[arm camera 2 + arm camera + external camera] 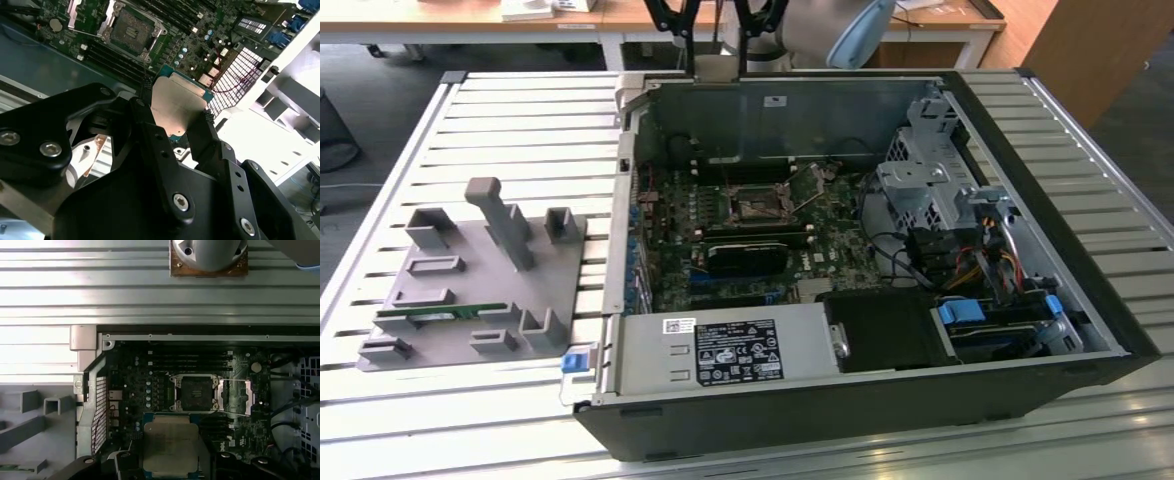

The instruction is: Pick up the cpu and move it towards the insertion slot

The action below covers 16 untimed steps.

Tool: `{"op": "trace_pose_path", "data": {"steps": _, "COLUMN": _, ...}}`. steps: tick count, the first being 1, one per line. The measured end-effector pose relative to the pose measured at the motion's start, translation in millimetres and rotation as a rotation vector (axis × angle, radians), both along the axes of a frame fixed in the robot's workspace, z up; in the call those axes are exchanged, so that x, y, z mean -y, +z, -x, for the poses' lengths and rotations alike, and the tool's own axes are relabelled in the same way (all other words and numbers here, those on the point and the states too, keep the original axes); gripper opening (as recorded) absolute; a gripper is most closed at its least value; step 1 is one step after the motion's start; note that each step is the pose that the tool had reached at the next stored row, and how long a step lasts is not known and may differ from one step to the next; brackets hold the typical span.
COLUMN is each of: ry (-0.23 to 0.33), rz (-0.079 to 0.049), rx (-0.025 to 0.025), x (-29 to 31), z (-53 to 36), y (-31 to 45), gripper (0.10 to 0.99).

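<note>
I have the open computer case under me, its motherboard facing up. The insertion slot sits mid-board, frame flipped open. My gripper is clamped on the cpu, which hangs above the board, just short of the slot. I'd keep the chip level and square to the socket. The exterior view adds the grey fixture tray beside the case.

We see bright glare on the slatted table in the exterior view; the computer case interior sits dim and shadowed.
</note>
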State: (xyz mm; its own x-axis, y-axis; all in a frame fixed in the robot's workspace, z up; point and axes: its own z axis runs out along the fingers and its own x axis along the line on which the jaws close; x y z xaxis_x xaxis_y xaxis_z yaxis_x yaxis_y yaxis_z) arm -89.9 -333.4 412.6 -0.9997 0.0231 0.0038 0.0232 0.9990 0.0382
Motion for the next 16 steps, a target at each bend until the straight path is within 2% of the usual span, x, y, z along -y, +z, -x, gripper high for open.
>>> {"op": "trace_pose_path", "data": {"steps": 6, "ry": 0.0, "rz": 0.0, "rx": 0.0001, "x": -2.9, "z": -11.4, "y": -0.4, "gripper": 0.529}}
{"op": "trace_pose_path", "data": {"steps": 16, "ry": -0.001, "rz": 0.0, "rx": 0.0005, "x": -6.3, "z": -38.8, "y": -1.7, "gripper": 0.529}}
